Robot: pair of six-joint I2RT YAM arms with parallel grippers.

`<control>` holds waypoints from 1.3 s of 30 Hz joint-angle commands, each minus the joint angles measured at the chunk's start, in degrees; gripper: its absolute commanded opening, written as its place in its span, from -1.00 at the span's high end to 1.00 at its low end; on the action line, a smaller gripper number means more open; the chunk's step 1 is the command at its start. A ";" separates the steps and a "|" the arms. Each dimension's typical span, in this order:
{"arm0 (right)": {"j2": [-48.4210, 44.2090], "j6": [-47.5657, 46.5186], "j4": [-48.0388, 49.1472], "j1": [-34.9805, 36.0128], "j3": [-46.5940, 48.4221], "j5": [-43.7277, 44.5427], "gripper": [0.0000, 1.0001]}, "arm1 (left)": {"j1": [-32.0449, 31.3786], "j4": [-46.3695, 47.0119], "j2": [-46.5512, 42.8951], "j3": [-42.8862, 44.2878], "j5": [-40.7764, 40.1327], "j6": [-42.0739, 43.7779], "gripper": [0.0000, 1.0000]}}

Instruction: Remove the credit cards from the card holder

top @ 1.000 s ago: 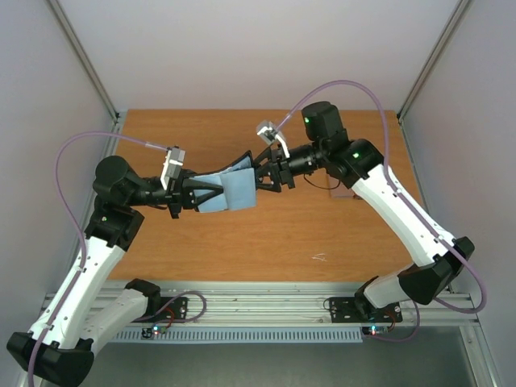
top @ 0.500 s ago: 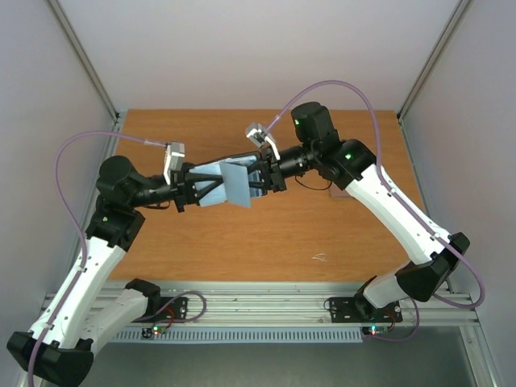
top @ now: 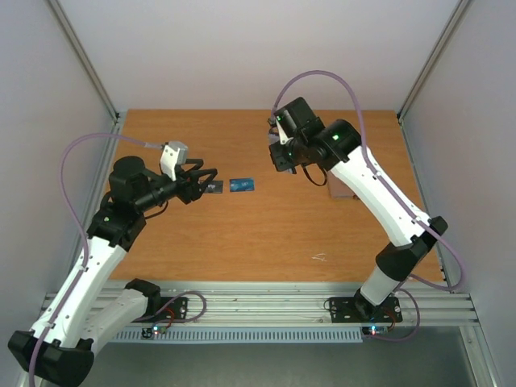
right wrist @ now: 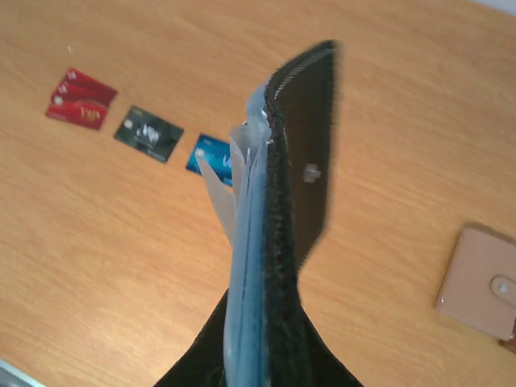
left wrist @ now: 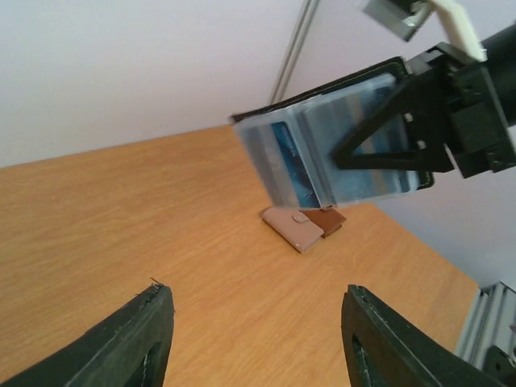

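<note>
Card holder (right wrist: 305, 153) | blurred, edge-on | hides most of right gripper (right wrist: 262, 359)

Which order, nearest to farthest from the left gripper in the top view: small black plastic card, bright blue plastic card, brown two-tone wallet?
1. Small black plastic card, by the left gripper.
2. Bright blue plastic card, just right of it.
3. Brown two-tone wallet, far right, by the right arm.
</note>
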 commanded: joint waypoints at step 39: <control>-5.01 -31.83 -9.93 -0.04 3.53 -61.23 0.90 | 5.12 10.19 -4.97 -0.87 48.00 -6.52 0.30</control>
